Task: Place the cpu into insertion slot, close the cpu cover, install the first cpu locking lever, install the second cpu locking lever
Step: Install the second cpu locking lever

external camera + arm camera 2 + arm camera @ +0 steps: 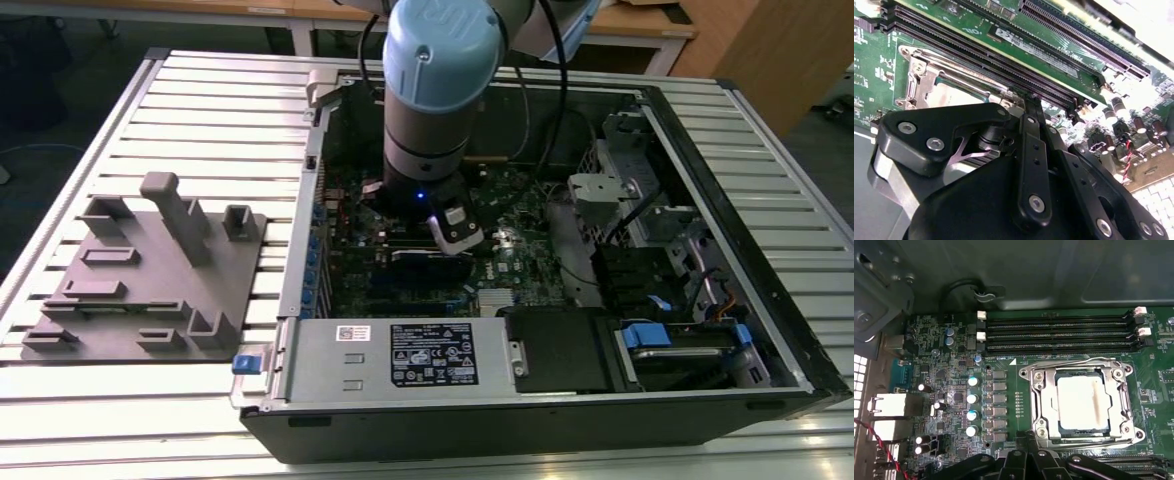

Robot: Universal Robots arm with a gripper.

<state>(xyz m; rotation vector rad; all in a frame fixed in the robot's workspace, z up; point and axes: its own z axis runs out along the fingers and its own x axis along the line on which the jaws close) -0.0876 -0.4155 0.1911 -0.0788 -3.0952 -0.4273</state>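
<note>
The cpu [1081,402], a pale square chip, lies in the insertion slot [1066,428] on the green board. The silver cpu cover [1040,405] lies flat over it, framing the chip. Thin wire levers run along two opposite sides of the frame, one [1074,364] next to the memory slots and one [1089,441] on the side nearest my fingers. My gripper [1029,439] is shut with nothing between its fingers, its tips right at the socket's corner by the end of the nearer lever. In the second wrist view the gripper [1032,100] touches or nearly touches the cover's [919,75] edge. In the exterior view the gripper [454,235] reaches down into the open computer case.
Long black memory slots [1059,332] run beside the socket. Silver capacitors [973,405] and rear ports [889,407] stand on its other side. The case walls [694,190], drive bays [667,340] and power supply [400,355] hem in the board. A grey fixture plate [147,270] lies outside the case, at the exterior view's left.
</note>
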